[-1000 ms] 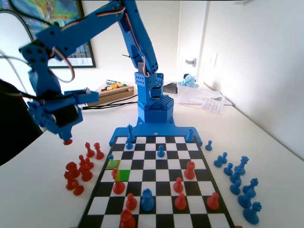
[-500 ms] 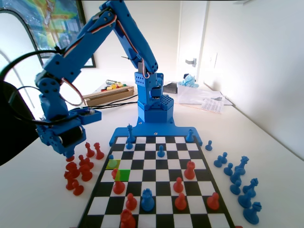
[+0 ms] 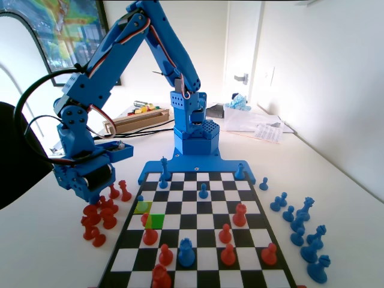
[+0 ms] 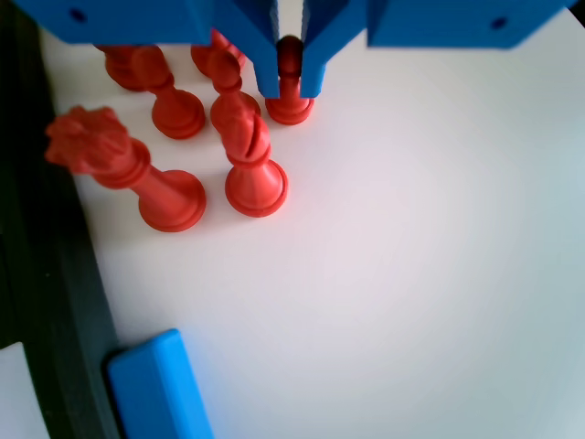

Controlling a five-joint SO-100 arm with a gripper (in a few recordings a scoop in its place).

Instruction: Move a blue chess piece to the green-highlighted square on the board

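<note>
The gripper [image 4: 290,82], clamped on a red pawn [image 4: 290,102] off the board's [image 3: 198,259] left edge, must release before fetching the blue chess piece [image 3: 140,198] beside the green-highlighted square [image 3: 155,220].

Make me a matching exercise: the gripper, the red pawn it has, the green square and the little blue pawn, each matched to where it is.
Things:
1. gripper
2. red pawn
3. green-highlighted square
4. blue chess piece

Places:
A. on the board, cornering the paler yellow-green square
B. shut, low over the white table
C. between the jaws, beside other red pieces
D. at the board's left edge, fixed view

Pairs: 1-B, 2-C, 3-A, 4-D
</note>
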